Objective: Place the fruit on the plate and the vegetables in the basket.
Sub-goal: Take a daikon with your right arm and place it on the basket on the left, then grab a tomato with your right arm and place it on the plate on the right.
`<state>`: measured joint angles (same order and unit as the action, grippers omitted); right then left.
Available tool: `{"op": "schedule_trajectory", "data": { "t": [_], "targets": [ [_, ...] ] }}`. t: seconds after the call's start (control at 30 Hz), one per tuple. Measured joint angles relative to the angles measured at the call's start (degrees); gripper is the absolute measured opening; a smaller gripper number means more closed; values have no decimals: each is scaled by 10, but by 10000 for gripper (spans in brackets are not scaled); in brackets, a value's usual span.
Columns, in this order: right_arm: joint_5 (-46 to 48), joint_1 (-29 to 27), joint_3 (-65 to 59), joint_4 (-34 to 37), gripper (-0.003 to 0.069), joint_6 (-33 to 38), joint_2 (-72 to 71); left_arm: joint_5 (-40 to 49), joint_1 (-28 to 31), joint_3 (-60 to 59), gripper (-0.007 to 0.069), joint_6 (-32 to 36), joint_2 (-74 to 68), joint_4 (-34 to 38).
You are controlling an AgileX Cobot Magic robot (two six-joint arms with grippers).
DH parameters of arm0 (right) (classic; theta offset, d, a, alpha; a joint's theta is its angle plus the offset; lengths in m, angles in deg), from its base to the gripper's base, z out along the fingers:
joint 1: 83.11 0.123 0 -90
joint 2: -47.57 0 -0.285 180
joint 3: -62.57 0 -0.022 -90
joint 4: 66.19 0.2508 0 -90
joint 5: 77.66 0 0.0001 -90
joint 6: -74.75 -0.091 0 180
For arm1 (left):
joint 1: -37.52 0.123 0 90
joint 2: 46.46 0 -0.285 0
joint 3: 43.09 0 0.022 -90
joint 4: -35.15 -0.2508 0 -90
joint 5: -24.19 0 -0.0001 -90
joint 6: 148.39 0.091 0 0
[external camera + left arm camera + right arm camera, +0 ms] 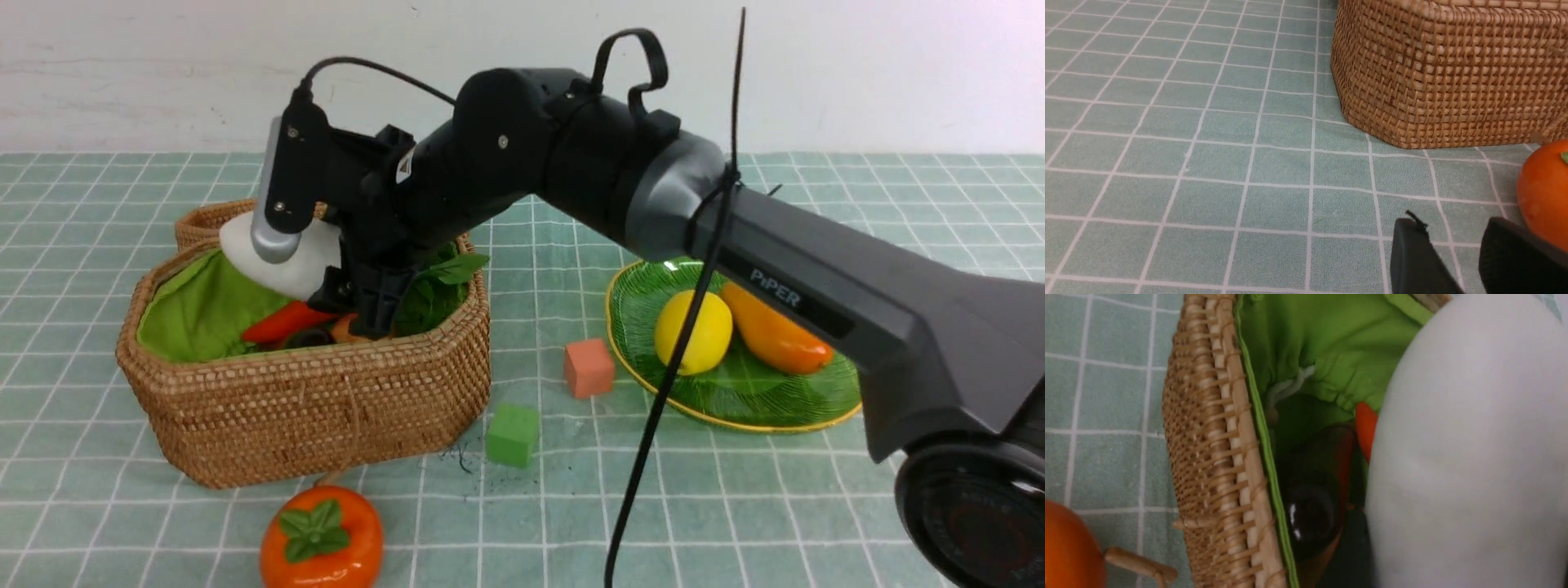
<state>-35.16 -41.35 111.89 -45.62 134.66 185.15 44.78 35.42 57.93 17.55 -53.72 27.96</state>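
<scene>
Two fruits on the plate (653, 392) — lemon (694, 332) and mango (775, 331); persimmon (322, 537) on the tabletop (735, 506) before the basket (326, 408). Basket holds chili (282, 322), eggplant (1310, 514). Right pincer (371, 314) at basket with radish — spread unclear, as is whether it grips the radish. Left pincer (1457, 257) spread, empty, near persimmon.

A small salmon-pink cube (589, 367) sits on the pale green tablecloth with a white grid pattern (98, 490), and a small green cube (513, 435) lies near it, closer to the camera and slightly to the left; the two are apart. A few dark specks dot the cloth beside the green cube. A plain white wall (163, 65) rises behind the table.
</scene>
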Motion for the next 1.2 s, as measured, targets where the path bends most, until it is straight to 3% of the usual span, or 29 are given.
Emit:
{"op": "schedule_trajectory", "data": {
  "t": [0.1,0.2,0.37,0.53,0.8,0.93,1.2],
  "targets": [
    [-2,0,0,1,665,-38,-1,0,0,0,239,0,0,0],
    [13,-3,1,1,676,-90,-2,0,0,0,239,0,0,0],
    [93,-9,0,2,627,-151,-26,0,0,0,239,0,0,0],
    [204,-29,-13,38,516,-210,-126,0,0,0,239,0,0,0],
    [173,-34,-196,63,515,-298,-246,0,0,0,239,0,0,0],
    [135,-23,-339,147,557,-362,-247,0,0,0,239,1,0,0],
    [40,11,-374,258,568,-374,-158,0,0,0,239,1,0,0]
  ]
}}
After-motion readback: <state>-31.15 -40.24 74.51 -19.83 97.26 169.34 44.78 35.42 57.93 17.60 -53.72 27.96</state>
